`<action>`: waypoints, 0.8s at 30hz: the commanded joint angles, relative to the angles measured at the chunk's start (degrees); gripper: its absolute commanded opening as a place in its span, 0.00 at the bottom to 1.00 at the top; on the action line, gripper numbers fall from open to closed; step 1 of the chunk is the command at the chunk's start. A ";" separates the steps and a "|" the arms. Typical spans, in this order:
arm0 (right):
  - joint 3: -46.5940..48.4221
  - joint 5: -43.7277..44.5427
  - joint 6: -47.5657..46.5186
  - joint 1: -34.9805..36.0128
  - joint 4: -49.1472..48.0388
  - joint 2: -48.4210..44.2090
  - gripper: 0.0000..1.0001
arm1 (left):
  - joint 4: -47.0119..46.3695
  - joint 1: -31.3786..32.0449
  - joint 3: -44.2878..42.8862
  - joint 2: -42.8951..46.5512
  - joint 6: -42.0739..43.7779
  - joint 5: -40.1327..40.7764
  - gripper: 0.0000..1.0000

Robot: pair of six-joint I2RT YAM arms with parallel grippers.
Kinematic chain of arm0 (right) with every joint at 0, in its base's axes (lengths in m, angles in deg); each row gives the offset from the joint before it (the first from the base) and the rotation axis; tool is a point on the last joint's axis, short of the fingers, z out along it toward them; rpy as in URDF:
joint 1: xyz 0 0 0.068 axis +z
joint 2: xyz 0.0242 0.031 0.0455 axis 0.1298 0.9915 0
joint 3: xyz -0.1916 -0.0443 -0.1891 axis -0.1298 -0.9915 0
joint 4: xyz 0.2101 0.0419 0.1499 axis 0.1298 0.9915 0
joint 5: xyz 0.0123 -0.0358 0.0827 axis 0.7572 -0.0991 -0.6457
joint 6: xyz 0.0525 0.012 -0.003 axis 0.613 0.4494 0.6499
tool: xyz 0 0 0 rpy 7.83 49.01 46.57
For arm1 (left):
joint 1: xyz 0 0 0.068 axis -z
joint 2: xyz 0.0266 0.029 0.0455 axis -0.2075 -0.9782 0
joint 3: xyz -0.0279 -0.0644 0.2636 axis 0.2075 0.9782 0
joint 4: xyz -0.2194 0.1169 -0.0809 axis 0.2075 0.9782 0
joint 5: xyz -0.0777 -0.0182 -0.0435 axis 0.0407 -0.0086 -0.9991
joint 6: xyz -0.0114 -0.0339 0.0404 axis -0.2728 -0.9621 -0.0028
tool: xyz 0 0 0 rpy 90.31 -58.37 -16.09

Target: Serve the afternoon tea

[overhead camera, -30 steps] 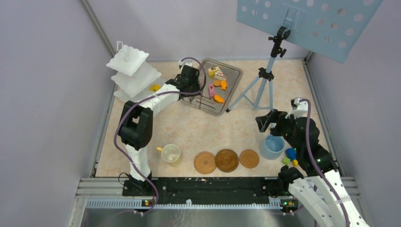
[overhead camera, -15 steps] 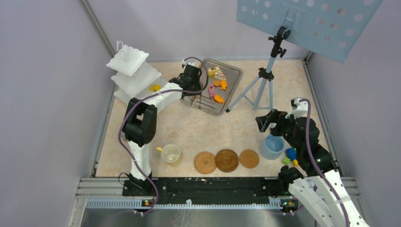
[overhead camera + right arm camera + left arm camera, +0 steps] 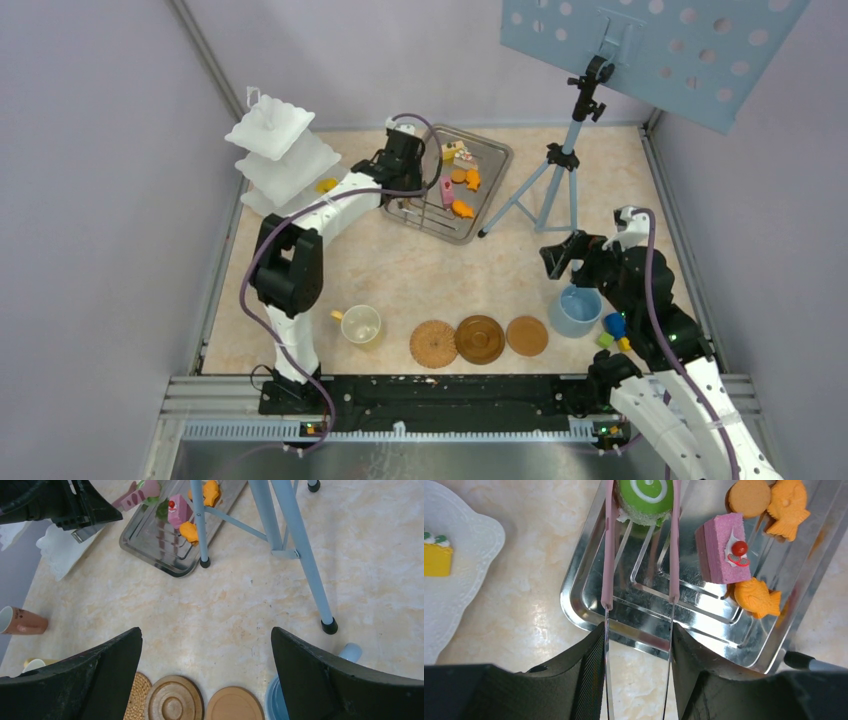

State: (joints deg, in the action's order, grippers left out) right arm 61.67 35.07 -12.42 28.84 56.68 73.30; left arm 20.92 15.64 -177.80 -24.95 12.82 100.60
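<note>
I see my right fingers (image 3: 85, 680) spread wide above the counter (image 3: 215, 615); three brown coasters (image 3: 173, 705) in a row between them, blue tripod (image 3: 295, 545) ahead, metal tray (image 3: 150, 542) with pink slice (image 3: 177, 511) at upper left.

The tray (image 3: 639, 630) is bright polished metal and mirrors what lies in it. The desk (image 3: 524, 595) looks like smooth, faintly glossy beige marble. The tongs (image 3: 609, 555) have matt pink sleeves on thin bare metal arms. The roll (image 3: 645, 497) has a rough, spongy side, and the slice (image 3: 719, 555) is matt and grainy. The stand (image 3: 469, 555) is smooth glossy white. One coaster (image 3: 433, 343) is rough weave.
</note>
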 commanded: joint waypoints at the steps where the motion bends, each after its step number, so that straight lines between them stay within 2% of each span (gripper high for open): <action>1: 0.32 0.56 -0.07 0.59 -2.09 0.14 0.98 | 0.63 0.42 0.21 9.10 2.80 0.73 0.29; 7: 0.06 0.39 -0.07 0.59 -2.25 -0.02 0.99 | 3.82 0.36 2.37 17.80 5.98 1.86 0.27; 14: -0.11 0.28 -0.07 0.63 -2.50 -0.34 0.98 | 7.14 0.27 6.51 28.97 10.23 6.79 0.27; 18: 0.12 0.10 -0.18 0.59 -2.41 -0.18 0.98 | 10.87 -0.21 6.32 31.58 10.76 7.51 0.29; 24: 0.07 -0.07 -0.18 0.59 -2.34 -0.38 0.98 | 10.67 -3.00 9.39 34.79 11.52 10.30 0.29</action>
State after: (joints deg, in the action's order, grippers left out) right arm 61.67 35.03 -12.42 28.84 56.63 73.28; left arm 32.11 14.72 -170.52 7.13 23.02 107.95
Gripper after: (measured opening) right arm 0.985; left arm 0.507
